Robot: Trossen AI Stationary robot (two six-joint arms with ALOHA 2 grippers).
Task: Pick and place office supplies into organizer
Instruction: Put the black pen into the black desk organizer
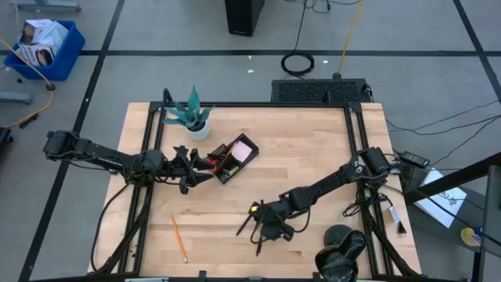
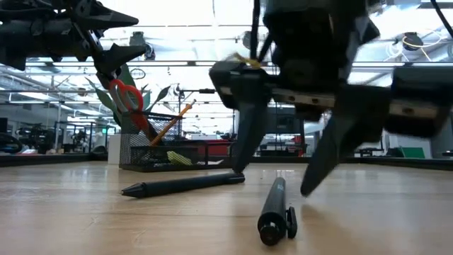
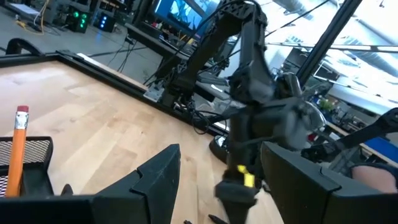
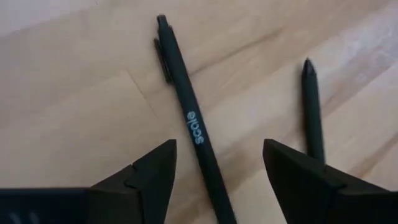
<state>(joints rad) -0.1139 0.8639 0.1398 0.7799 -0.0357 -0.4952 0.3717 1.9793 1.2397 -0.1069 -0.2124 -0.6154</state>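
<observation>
- The right gripper (image 4: 217, 180) hangs low over the table, fingers spread around a black pen (image 4: 189, 118); a second pen (image 4: 313, 112) lies beside.
- The left gripper (image 1: 190, 166) is open and empty; red-handled scissors (image 2: 127, 99) stand in the organizer (image 1: 235, 159).

Only readable txt: "scale" in pale lowercase letters, printed lengthwise on barrel of black pen (image 4: 193, 124) lying on wooden table (image 4: 74, 81), seen in right wrist view. Second pen (image 4: 313, 112) beside it: no print visible. Other views: nothing legible, incl. the blue bin's (image 1: 47, 47) contents.
</observation>
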